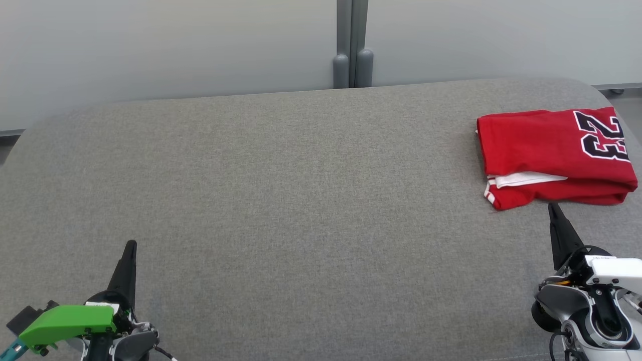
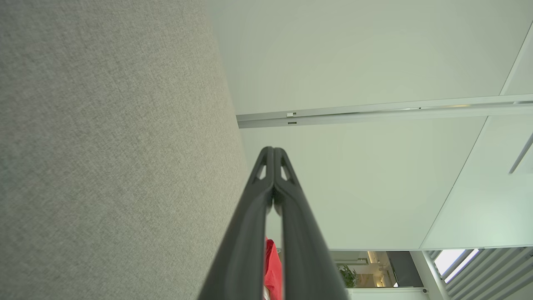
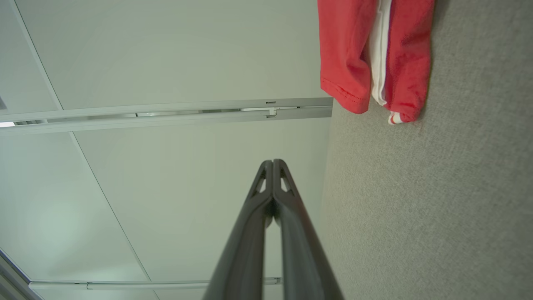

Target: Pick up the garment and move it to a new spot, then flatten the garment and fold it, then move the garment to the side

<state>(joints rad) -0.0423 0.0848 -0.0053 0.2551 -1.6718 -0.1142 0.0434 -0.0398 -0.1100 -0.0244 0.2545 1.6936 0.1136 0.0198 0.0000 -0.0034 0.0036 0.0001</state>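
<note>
Folded red jersey (image 1: 551, 155) lies far right on table (image 1: 301, 190). Left gripper (image 1: 131, 244) and right gripper (image 1: 552, 206): fingers pressed together, empty. Right tip near jersey, apparently clear.

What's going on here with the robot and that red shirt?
Nothing is being handled right now. A red jersey with a black-and-white number lies folded at the right side of the grey fabric surface. The left gripper and the right gripper are both shut and empty, low at the near edge and clear of the jersey. The folding and the move aside look done.
</note>
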